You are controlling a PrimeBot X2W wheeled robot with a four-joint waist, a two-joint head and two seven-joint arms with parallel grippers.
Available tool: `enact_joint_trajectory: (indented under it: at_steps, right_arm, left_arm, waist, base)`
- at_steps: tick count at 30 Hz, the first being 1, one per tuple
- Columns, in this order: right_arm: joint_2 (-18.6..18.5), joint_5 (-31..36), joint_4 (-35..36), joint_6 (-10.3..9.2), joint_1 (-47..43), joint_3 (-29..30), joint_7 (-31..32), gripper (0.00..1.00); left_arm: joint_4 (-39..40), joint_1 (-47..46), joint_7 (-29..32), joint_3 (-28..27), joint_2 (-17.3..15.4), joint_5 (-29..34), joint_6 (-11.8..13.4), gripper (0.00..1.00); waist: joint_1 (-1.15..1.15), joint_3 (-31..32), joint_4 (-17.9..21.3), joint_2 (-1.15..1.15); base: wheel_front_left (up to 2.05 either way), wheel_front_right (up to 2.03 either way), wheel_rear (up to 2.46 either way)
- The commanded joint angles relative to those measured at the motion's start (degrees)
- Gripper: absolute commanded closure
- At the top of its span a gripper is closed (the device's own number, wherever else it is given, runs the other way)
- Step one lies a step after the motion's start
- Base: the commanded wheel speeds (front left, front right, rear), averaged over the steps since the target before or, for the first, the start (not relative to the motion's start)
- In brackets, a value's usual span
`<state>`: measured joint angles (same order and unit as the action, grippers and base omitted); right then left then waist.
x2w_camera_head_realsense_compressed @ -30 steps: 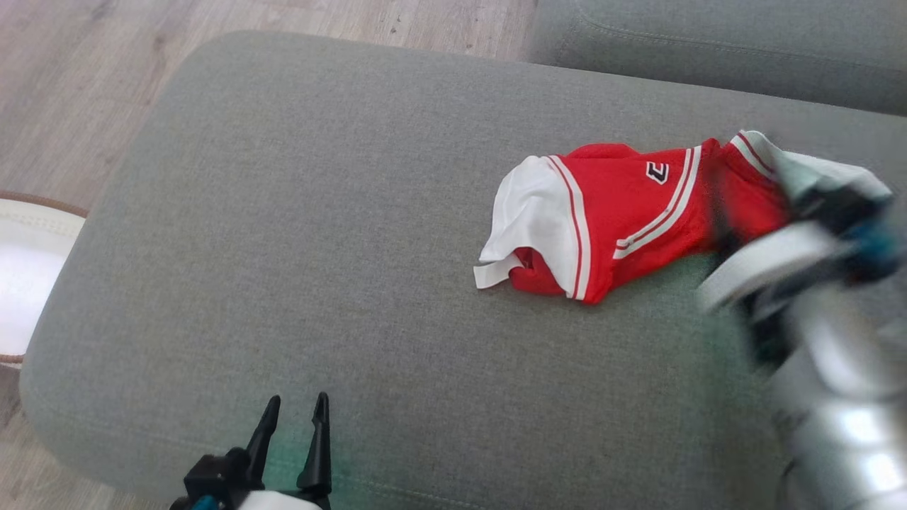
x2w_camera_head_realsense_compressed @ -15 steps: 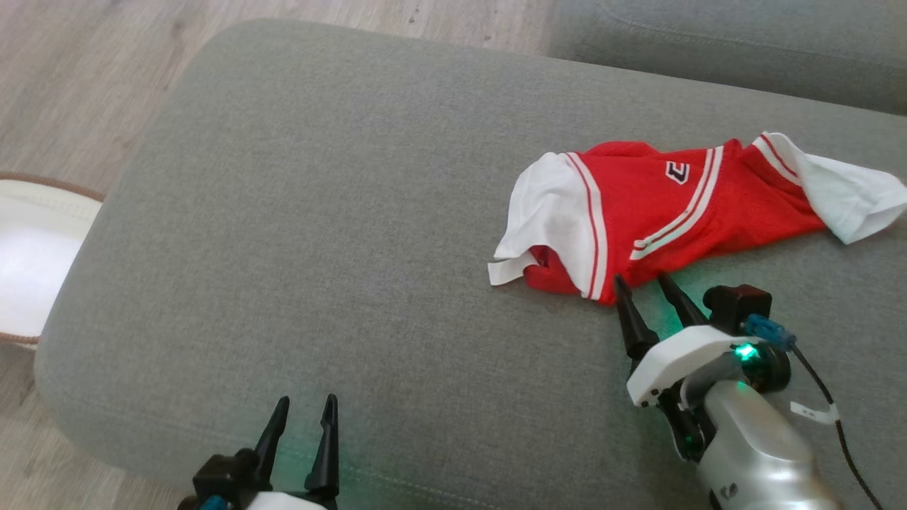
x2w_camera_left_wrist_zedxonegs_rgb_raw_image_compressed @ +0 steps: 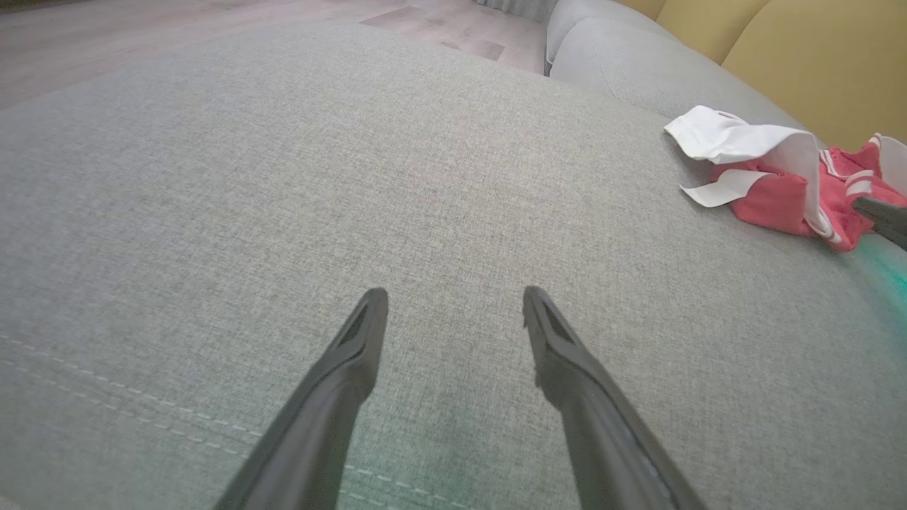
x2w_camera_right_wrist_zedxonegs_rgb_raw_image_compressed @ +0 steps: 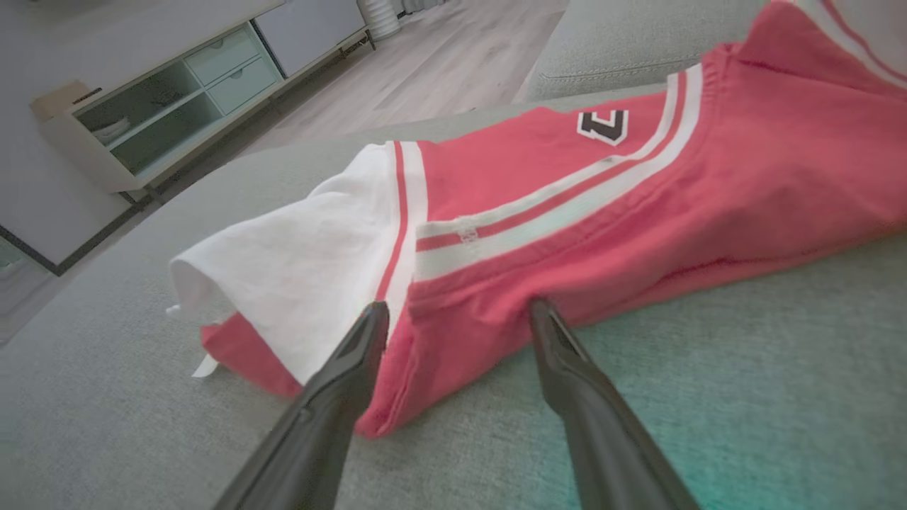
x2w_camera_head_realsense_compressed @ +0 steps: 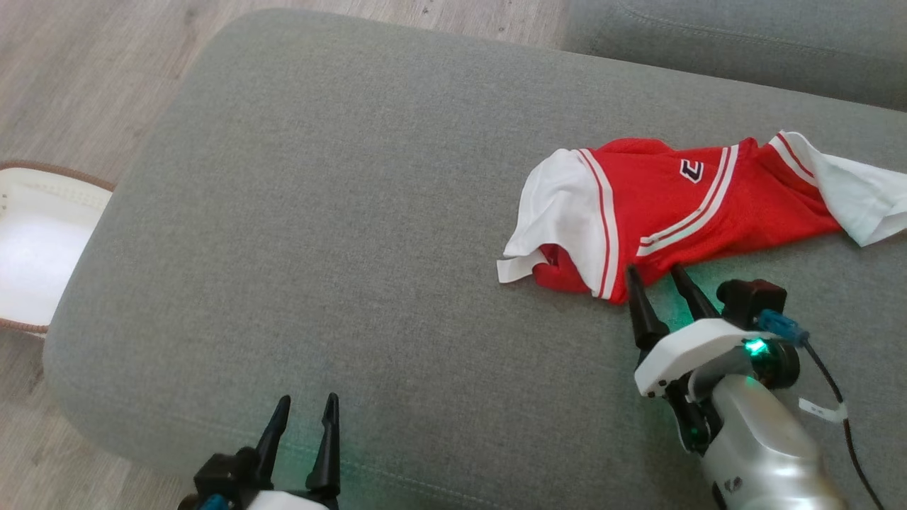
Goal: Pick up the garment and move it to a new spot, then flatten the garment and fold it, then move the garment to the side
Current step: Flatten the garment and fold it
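Note:
A crumpled red garment [x2w_camera_head_realsense_compressed: 659,205] with white sleeves and white stripes lies on the right part of a grey cushion [x2w_camera_head_realsense_compressed: 340,234]; it also shows in the right wrist view [x2w_camera_right_wrist_zedxonegs_rgb_raw_image_compressed: 567,205] and the left wrist view [x2w_camera_left_wrist_zedxonegs_rgb_raw_image_compressed: 786,180]. My right gripper [x2w_camera_head_realsense_compressed: 655,273] [x2w_camera_right_wrist_zedxonegs_rgb_raw_image_compressed: 459,312] stands open at the garment's near edge, its fingertips right at the red fabric with nothing gripped. Over the cushion's front edge my left gripper [x2w_camera_head_realsense_compressed: 306,405] [x2w_camera_left_wrist_zedxonegs_rgb_raw_image_compressed: 453,297] is open and empty, far left of the garment.
A second grey cushion [x2w_camera_head_realsense_compressed: 744,42] adjoins at the back right. A white basket [x2w_camera_head_realsense_compressed: 35,248] with a brown rim sits on the wooden floor [x2w_camera_head_realsense_compressed: 85,64] to the left. A low cabinet [x2w_camera_right_wrist_zedxonegs_rgb_raw_image_compressed: 163,85] stands across the room.
The right arm has swung back from the garment's right end to its near edge, with its gripper open. The garment lies as before. The camera has shifted slightly. The left gripper is unmoved.

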<state>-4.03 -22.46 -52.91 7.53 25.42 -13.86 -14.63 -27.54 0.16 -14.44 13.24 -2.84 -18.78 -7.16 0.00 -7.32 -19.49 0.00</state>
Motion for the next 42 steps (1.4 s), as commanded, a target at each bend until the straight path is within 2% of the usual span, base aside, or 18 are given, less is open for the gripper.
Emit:
enact_joint_trajectory:
  at_steps: [1, 7, 9, 10, 12, 15, 17, 19, 20, 25, 32, 42]
  right_arm:
    - [1.1, -0.6, 2.1, -0.04, 0.9, -1.8, -0.4, 0.0]
    - [1.1, -0.8, 1.8, -0.04, 1.2, -2.1, -0.4, 0.01]
    - [1.1, -0.7, 1.1, -0.04, 1.5, -2.0, -0.4, 0.09]
    - [1.1, -0.7, 1.1, -0.04, 1.5, -2.0, -0.4, 0.09]
    - [1.1, -0.4, -0.4, -0.04, 2.2, -1.5, -0.4, 0.26]
    - [1.1, -0.3, -1.5, -0.04, 2.8, -0.8, -0.4, 0.39]
    - [1.1, -0.3, -2.1, -0.04, 3.0, -0.5, -0.4, 0.41]
    - [1.1, -0.4, -2.5, -0.04, 3.3, -0.1, -0.4, 0.67]
    - [1.1, -0.4, -2.7, -0.04, 3.4, 0.0, -0.4, 1.0]
    - [1.1, -0.3, -1.9, -0.04, 2.9, 2.0, -0.4, 1.0]
    - [1.1, 2.5, 0.5, -0.04, 0.0, 6.8, -0.4, 1.0]
    - [0.8, 6.5, 7.2, -0.04, -4.9, 20.5, -0.4, 1.0]
  left_arm:
    - [1.3, -2.5, -0.6, -1.1, 0.0, -0.4, -0.3, 0.0]
    - [1.2, -2.6, -0.6, -0.6, 0.0, -0.5, -0.3, 0.0]
    - [1.1, -2.6, -0.6, -0.4, 0.0, -0.5, -0.3, 0.0]
    - [1.1, -2.6, -0.6, -0.4, 0.0, -0.5, -0.3, 0.0]
    - [0.8, -2.8, -0.6, 0.0, 0.0, -0.6, -0.3, 0.0]
    - [0.7, -2.9, -0.6, 0.2, 0.0, -0.8, -0.3, 0.0]
    - [0.7, -2.9, -0.6, 0.2, 0.0, -0.9, -0.3, 0.0]
    - [0.6, -2.8, -0.6, 0.0, 0.0, -1.0, -0.3, 0.0]
    - [0.6, -2.8, -0.6, -0.1, 0.0, -1.1, -0.3, 0.0]
    - [0.6, -2.0, -0.6, -0.7, 0.0, -1.1, -0.3, 0.0]
    - [1.1, -1.4, -0.6, -1.2, 0.0, -1.4, -0.3, 0.0]
    - [2.0, -0.8, -0.6, -1.1, 0.0, -1.2, -0.3, 0.0]
  waist:
    - [0.0, 0.1, 0.2, 0.0]
    - [0.0, 0.3, 0.2, 0.0]
    - [0.0, 0.4, 0.1, 0.0]
    - [0.0, 0.4, 0.1, 0.0]
    - [0.0, 0.3, -0.2, 0.0]
    - [0.0, 0.1, -0.7, 0.0]
    - [0.0, 0.0, -0.9, 0.0]
    - [0.0, 0.0, -1.0, 0.0]
    - [0.0, 0.0, -1.0, 0.0]
    - [0.0, 0.9, 0.1, 0.0]
    - [0.0, 2.5, 3.8, 0.0]
    - [0.0, 4.9, 8.3, 0.0]
  base:
    - [0.0, 0.0, 0.0]
    - [0.0, 0.0, 0.0]
    - [0.0, 0.0, 0.0]
    - [0.0, 0.0, 0.0]
    - [0.0, 0.0, 0.0]
    - [0.0, 0.0, 0.0]
    - [0.0, 0.0, 0.0]
    - [0.0, 0.0, 0.0]
    - [0.0, 0.0, 0.0]
    - [0.0, 0.0, 0.0]
    - [0.0, 0.0, 0.0]
    - [0.0, 0.0, 0.0]
